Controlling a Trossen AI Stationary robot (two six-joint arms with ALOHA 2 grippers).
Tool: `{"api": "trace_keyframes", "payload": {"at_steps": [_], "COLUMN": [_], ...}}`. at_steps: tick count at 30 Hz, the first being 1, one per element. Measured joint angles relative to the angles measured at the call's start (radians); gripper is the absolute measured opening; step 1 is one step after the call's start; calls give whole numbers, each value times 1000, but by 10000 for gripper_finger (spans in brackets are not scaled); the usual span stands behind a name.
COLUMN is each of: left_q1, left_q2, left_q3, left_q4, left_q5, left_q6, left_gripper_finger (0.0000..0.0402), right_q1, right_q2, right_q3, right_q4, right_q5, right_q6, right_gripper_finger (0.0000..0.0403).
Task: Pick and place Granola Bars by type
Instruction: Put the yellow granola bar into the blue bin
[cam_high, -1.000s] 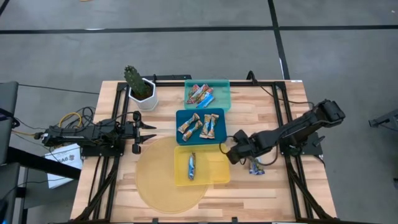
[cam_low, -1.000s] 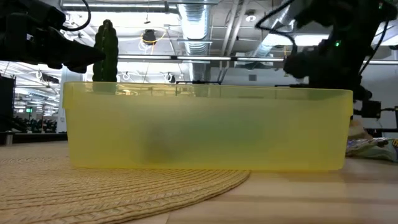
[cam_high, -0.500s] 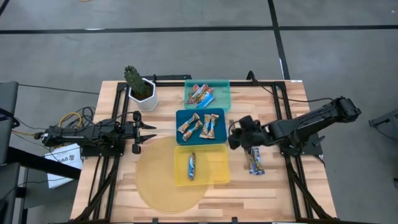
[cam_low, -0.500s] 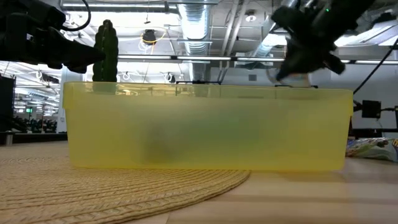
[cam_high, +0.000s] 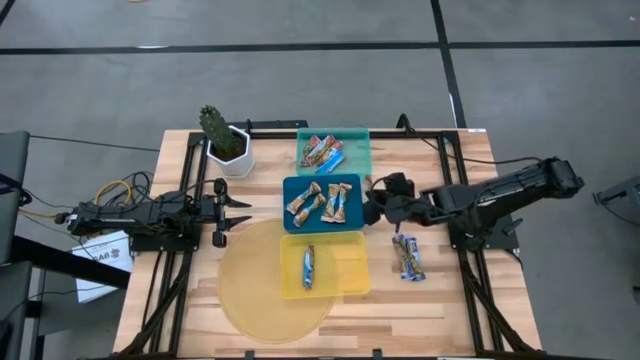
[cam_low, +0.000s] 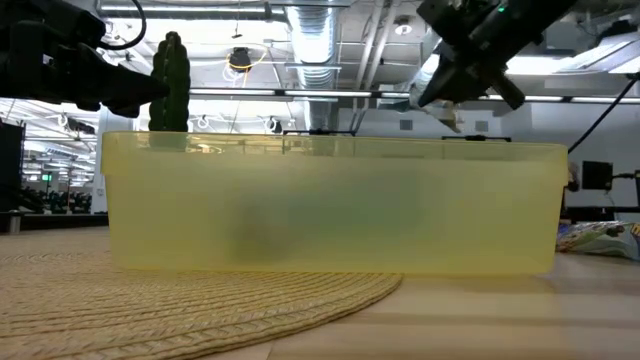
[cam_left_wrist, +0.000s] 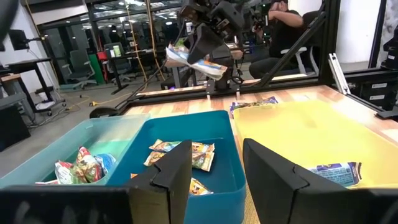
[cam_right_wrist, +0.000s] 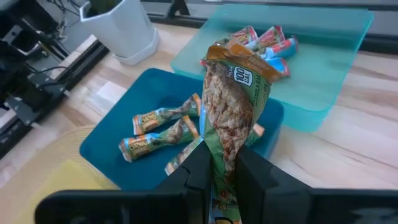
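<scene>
**Over the blue tray's 3 o'clock edge: right gripper holding a tan-brown bar**

Right gripper (cam_high: 372, 208) sits at the 3 o'clock rim of the blue tray (cam_high: 322, 227), arm reaching in from the table's 3 o'clock side. Fingers clamped on a tan-brown granola bar (cam_right_wrist: 233, 106); in the right wrist view the bar stands up from between the two fingers, with the blue tray under it. Left wrist view shows the same bar (cam_left_wrist: 194, 60) held in the air above the tray row.

Blue tray is at table centre and holds several tan-brown bars (cam_high: 320, 203). Teal tray (cam_high: 358, 150) touches it at 12 o'clock, with red-multicolour bars (cam_high: 322, 152) inside. Yellow tray (cam_high: 345, 268) touches the blue one at 6 o'clock, one blue-white bar (cam_high: 309, 266) in it, lying lengthwise toward 12. Yellow tray rests partly on a round woven mat (cam_high: 245, 295).

Loose bars (cam_high: 408, 256) lie on bare wood at 3 o'clock of the yellow tray, just beside it, not touching; cannot tell how many.

Left gripper (cam_high: 238, 213) waits at the table's 9 o'clock side, well apart from the trays, fingers apart and holding nothing. Left wrist view looks past those fingers (cam_left_wrist: 172, 180) at all three trays.

Potted cactus (cam_high: 222, 138) in a white pot at 9 o'clock of the teal tray. A person (cam_left_wrist: 283, 22) shows in the room beyond the table in the left wrist view.
</scene>
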Motion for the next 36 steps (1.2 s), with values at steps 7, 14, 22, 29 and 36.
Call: {"api": "trace_keyframes", "payload": {"at_steps": [7,14,22,29,36], "left_q1": [0,0,0,0,0], "left_q2": [0,0,0,0,0], "left_q3": [0,0,0,0,0], "left_q4": [0,0,0,0,0], "left_q5": [0,0,0,0,0], "left_q6": [-2,-3,-3,1,1], "left_gripper_finger": [137,137,137,137,137], "right_q1": [-69,-110,-131,-154,-169], "right_q2": [107,265,423,456,495], "right_q3": [53,233,463,487,487], "right_q4": [67,64,32,-10,-86], "right_q5": [-73,-103,-131,-123,-142], "right_q6": [-26,-131,-253,-232,-132], "right_gripper_finger": [38,39,39,38,38]}}
